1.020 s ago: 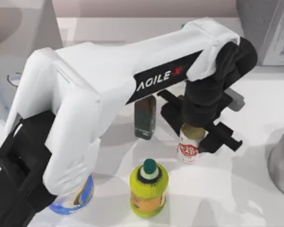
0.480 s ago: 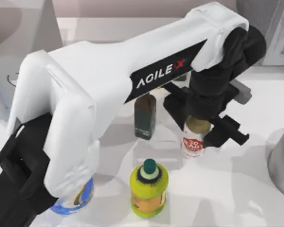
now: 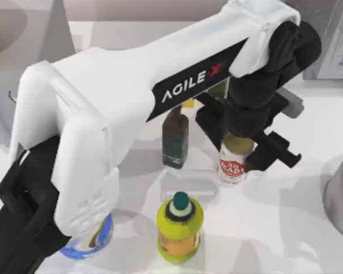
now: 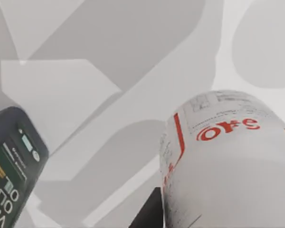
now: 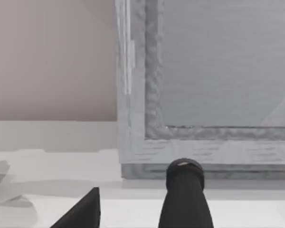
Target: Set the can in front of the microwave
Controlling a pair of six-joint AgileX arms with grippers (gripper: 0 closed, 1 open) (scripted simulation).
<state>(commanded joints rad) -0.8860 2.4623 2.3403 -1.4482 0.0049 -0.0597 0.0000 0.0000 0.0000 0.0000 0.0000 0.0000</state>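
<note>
From the top view I have my left gripper (image 3: 235, 149) clamped on the can (image 3: 232, 165), just right of the frame's centre. The can stands upright, its long axis vertical, its gold-tan top tucked up under the black wrist and its white body with the red emblem hanging below, so the can sits directly beneath the gripper, between its fingers. In the left wrist view the can (image 4: 228, 156) looms close with counter surface visible beyond it; I judge it is held slightly off the counter (image 3: 286, 228), though I cannot be sure of the gap.

The relation that counts: the microwave (image 3: 17, 68), the light grey box, sits at the upper left edge of the frame, well apart from the can. The carry therefore has to run leftward across the frame, and my left arm is the nearer 1 for that side. A dark green bottle (image 3: 175, 140) stands just left of the can, right on that line, and a yellow-green jar (image 3: 179, 228) sits below it, so I would lift clear before traversing.

My right gripper (image 5: 133, 209) is parked facing a grey appliance (image 5: 204, 71); I cannot tell its fingers' state.
</note>
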